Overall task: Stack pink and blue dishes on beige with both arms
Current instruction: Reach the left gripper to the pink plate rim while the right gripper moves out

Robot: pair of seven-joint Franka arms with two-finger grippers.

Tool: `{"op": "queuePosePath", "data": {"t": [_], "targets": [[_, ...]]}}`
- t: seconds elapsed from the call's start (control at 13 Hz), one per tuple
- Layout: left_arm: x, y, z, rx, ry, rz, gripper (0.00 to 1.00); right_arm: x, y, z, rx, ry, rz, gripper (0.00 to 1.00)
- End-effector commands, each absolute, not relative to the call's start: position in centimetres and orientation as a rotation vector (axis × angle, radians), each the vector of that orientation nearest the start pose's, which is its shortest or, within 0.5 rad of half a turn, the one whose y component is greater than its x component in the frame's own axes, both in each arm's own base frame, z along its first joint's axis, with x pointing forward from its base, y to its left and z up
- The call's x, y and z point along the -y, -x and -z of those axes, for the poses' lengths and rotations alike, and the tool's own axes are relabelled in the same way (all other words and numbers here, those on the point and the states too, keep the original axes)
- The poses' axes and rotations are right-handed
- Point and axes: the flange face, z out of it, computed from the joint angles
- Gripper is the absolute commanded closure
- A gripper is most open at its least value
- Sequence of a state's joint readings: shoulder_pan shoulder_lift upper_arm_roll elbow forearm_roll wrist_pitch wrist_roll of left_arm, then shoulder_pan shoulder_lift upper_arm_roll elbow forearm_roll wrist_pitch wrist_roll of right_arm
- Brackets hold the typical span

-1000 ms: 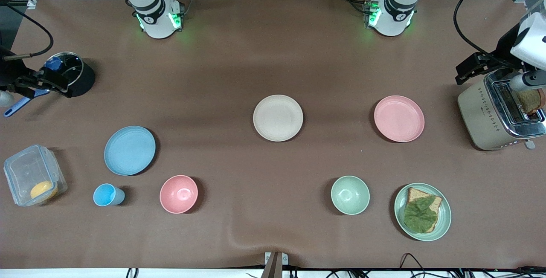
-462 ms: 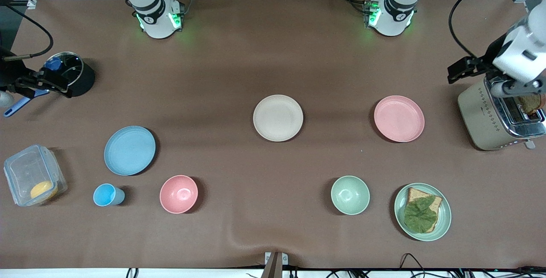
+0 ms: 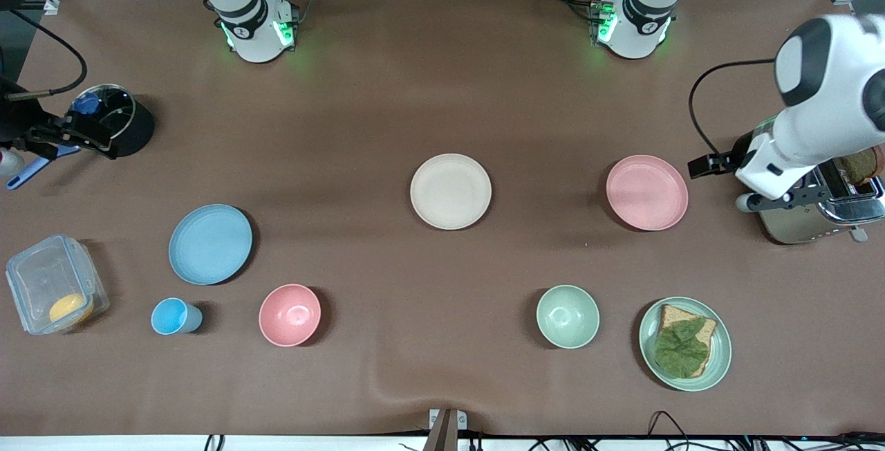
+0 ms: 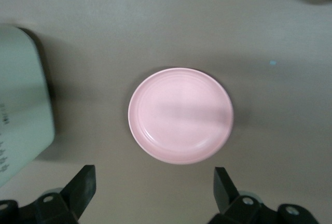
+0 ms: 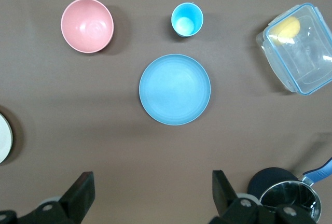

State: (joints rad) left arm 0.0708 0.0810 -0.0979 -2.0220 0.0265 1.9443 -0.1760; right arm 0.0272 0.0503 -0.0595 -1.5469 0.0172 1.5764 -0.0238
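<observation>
The beige plate (image 3: 451, 191) lies mid-table. The pink plate (image 3: 647, 192) lies toward the left arm's end, the blue plate (image 3: 210, 243) toward the right arm's end; all three rest flat and apart. My left gripper (image 4: 154, 190) hangs open and empty over the table between the toaster and the pink plate (image 4: 180, 115). Near the pot, my right gripper (image 5: 153, 193) hangs open and empty, with the blue plate (image 5: 175, 89) in its wrist view. An edge of the beige plate (image 5: 3, 138) shows there too.
A toaster (image 3: 802, 219) holding bread stands beside the pink plate. A green plate (image 3: 719, 361) with bread and a leaf, a green bowl (image 3: 567, 316), a pink bowl (image 3: 290, 315), a blue cup (image 3: 173, 316), a clear box (image 3: 41, 278) and a pot (image 3: 131, 129) lie around.
The left arm has swung from above the toaster toward the pink plate. The right arm has barely moved. No plate has shifted.
</observation>
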Motion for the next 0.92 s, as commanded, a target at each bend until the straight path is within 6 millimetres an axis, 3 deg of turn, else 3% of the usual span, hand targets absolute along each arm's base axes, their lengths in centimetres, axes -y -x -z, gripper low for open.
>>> {"op": "queuePosePath", "data": {"t": [0.0, 0.23, 0.38, 0.54, 0.85], "targets": [[-0.2, -51.5, -33.2, 0.195, 3.097, -0.146, 0.00, 2.4, -57.0, -59.2, -0.062, 3.112, -0.030, 0.00], [-4.8, -50.0, -25.2, 0.232, 3.108, -0.103, 0.00, 3.4, -57.5, -56.4, -0.085, 3.112, -0.036, 0.00], [-7.5, -49.4, -21.9, 0.228, 3.123, -0.077, 0.00, 4.3, -58.1, -54.2, -0.100, 3.113, -0.074, 0.00], [-9.0, -49.1, -20.7, 0.220, 3.130, -0.087, 0.00, 6.1, -58.7, -51.8, -0.144, 3.107, -0.135, 0.00], [-8.9, -49.1, -21.0, 0.230, 3.130, -0.084, 0.00, 9.6, -60.5, -46.8, -0.196, 3.097, -0.173, 0.00]]}}
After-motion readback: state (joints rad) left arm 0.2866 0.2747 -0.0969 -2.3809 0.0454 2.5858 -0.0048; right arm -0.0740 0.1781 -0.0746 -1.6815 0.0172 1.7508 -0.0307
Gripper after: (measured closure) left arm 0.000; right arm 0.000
